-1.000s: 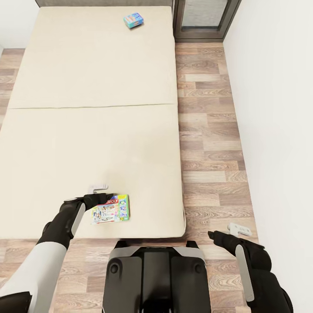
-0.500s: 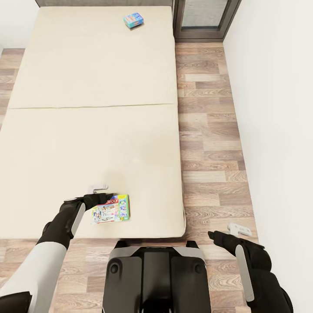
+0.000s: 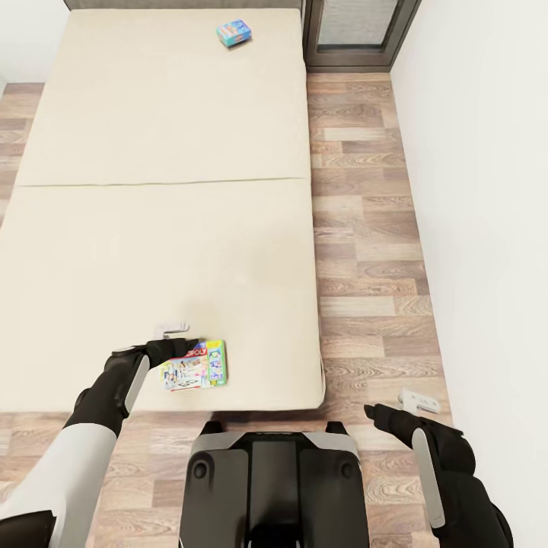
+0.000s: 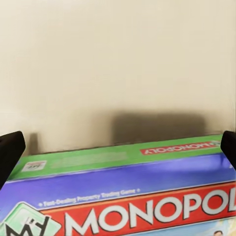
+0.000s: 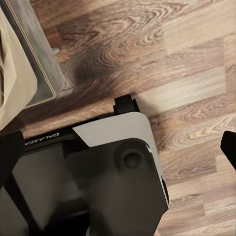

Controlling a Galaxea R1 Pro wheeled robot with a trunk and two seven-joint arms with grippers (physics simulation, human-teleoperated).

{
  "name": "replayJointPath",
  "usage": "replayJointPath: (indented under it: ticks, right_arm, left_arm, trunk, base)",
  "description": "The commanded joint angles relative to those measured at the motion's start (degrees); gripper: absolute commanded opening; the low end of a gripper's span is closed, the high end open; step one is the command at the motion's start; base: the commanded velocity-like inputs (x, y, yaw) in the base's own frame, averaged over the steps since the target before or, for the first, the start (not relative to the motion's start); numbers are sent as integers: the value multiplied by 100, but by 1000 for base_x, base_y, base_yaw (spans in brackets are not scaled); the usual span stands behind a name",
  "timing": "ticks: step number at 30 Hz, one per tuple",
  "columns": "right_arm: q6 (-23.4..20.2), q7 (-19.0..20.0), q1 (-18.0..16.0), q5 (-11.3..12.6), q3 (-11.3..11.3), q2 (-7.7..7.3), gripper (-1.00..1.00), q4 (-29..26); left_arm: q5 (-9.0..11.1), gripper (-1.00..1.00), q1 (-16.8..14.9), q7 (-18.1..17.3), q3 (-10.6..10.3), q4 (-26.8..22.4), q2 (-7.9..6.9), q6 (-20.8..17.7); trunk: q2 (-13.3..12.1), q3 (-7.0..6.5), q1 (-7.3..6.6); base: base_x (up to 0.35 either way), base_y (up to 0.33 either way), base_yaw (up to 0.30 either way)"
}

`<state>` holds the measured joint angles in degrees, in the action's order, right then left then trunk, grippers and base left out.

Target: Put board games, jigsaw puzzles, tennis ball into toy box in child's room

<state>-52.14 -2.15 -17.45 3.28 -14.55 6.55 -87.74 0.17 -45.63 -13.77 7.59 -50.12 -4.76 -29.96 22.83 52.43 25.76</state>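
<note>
Beige mattress of the bed (image 3: 152, 251) carried only one of the two board games: the green-edged Monopoly box (image 3: 195, 367) was held in my left tool over the mattress near the foot edge, and the blue box (image 3: 234, 33) sat well apart by the headboard. My left tool (image 3: 173, 340) stood at the Monopoly box's far edge, towards its left, and in the left wrist view its fingers (image 4: 11, 150) were spread wide either side of the lid (image 4: 128, 191), gripping the box between them. My right tool (image 3: 417, 402) hung idle over the plank floor (image 3: 365, 228); its fingers also stood apart, but empty. I judged the risk thus: a thin flat box on a soft mattress offered little edge, so closing there could skid it or pinch only the corner, and it could then tilt or drop.
</note>
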Motion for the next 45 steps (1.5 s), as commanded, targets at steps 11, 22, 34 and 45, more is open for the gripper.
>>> replayJointPath:
  ticks: [11,22,34,45]
  right_arm:
    - [-25,-29,-1,18,-5,12,100,-7]
    - [-16,-31,4,-24,3,5,100,-7]
    - [-16,-31,4,-26,0,4,100,-7]
    - [-16,-31,4,-30,4,4,100,41]
  left_arm:
    - [1,100,-1,-31,14,-6,2,-34]
    - [1,100,-2,-38,14,-6,2,-28]
    - [1,100,-4,-44,14,-6,2,-28]
    - [1,100,-4,-52,14,-6,2,-26]
  trunk:
    - [9,6,3]
    - [9,6,3]
    - [9,6,3]
    - [9,6,3]
  base:
    - [-52,0,0]
    - [-13,0,0]
    - [-26,0,0]
    - [-53,0,0]
